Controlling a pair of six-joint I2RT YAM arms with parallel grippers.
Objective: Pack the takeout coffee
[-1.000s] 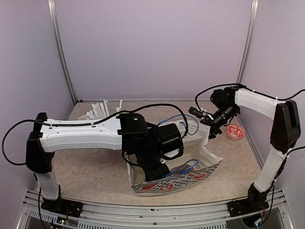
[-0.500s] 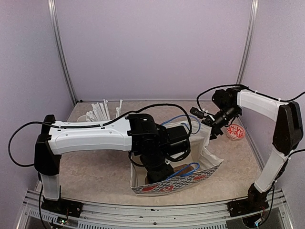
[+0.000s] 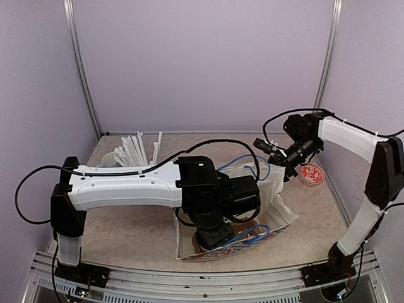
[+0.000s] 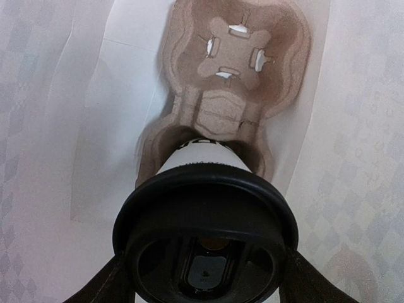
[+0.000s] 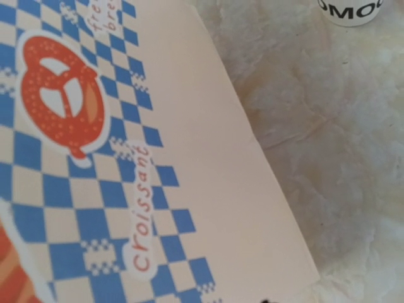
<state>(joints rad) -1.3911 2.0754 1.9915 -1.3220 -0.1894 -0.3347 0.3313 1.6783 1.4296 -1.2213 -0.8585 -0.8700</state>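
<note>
Takeout coffee cup [image 4: 202, 158] is hidden from the top view beneath the left wrist. There the left claw [image 3: 214, 237] is seen lowered into an open paper bag [image 3: 281, 211] with blue handles, which stands on the counter [image 3: 126, 227] near the front edge. The right claw [image 3: 282, 165] is held at the bag's far right rim; whether its jaws are closed on the paper cannot be told. A bundle of white straws [image 3: 129, 148] is seen at the back left, and a small red-patterned dish [image 3: 310, 173] lies just beyond the right claw.

In the left wrist view, the cup is seen upright, its base seated in the near slot of a brown cardboard carrier [image 4: 240, 63] at the bottom of the bag. Its black lid [image 4: 205, 208] is clamped between the claw's two fingers [image 4: 110, 284], one on each side.

In the right wrist view, the bag's wall fills the left side, printed with blue checks, a red pretzel and the word "Croissant". A second white cup [image 5: 350, 7] is cut off at the top right edge, standing on the counter.
</note>
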